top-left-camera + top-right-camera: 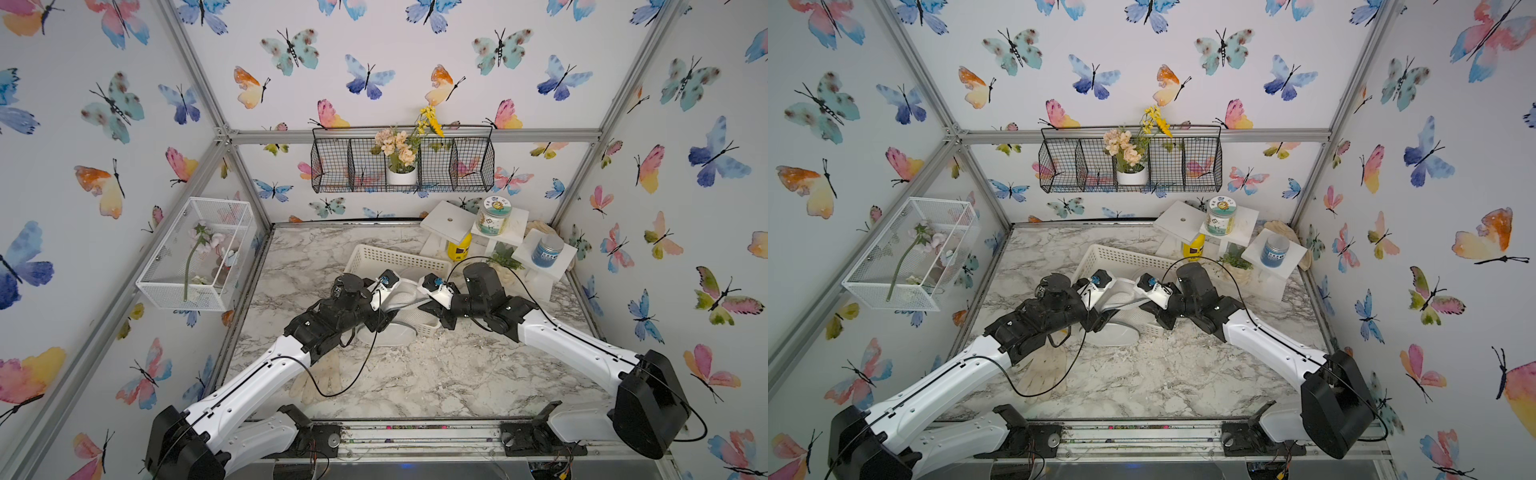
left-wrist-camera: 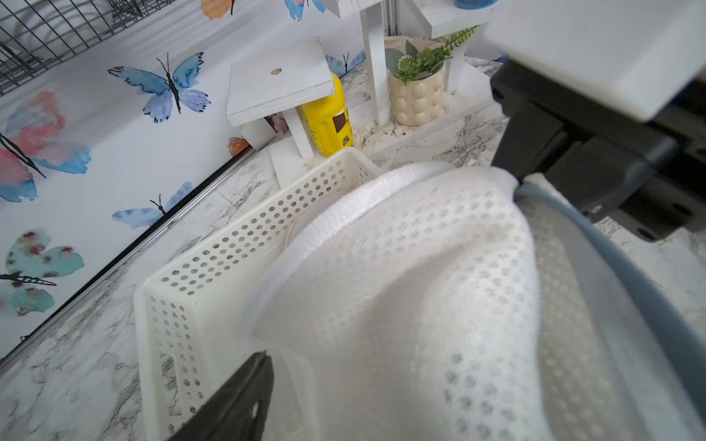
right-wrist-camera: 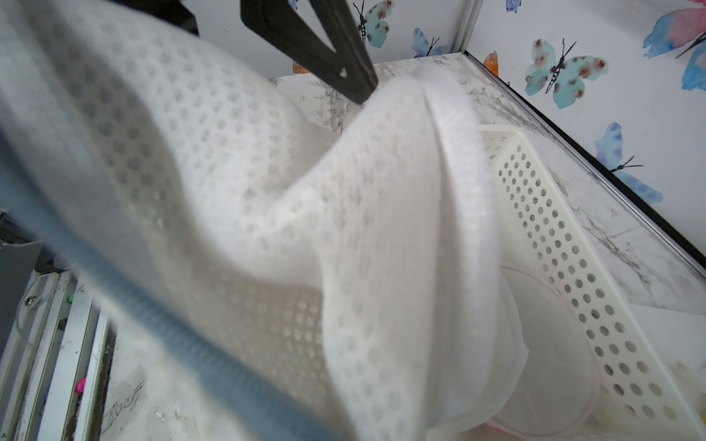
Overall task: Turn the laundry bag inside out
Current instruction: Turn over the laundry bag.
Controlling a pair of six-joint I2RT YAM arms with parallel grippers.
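The laundry bag (image 1: 405,297) is white mesh with a grey-blue zipper edge (image 2: 619,267). In both top views it hangs between my two grippers, over the near end of the white basket (image 1: 1121,295). My right gripper (image 2: 523,183) is shut on the bag's corner by the zipper; its own fingers are hidden under cloth in the right wrist view. My left gripper (image 1: 380,318) is open. One black finger (image 2: 244,397) shows well off to the side, and the mesh (image 2: 420,286) covers the other. In the right wrist view that left finger (image 3: 344,65) touches a fold of the bag (image 3: 382,191).
The white perforated basket (image 1: 399,259) holds a clear plastic container (image 3: 554,343). At the back right are white stands (image 1: 449,220), a yellow bottle (image 1: 459,249), two jars (image 1: 493,216) and a potted plant (image 2: 416,95). A pale glove (image 1: 320,378) lies under the left arm. A wire cage (image 1: 195,253) juts from the left wall.
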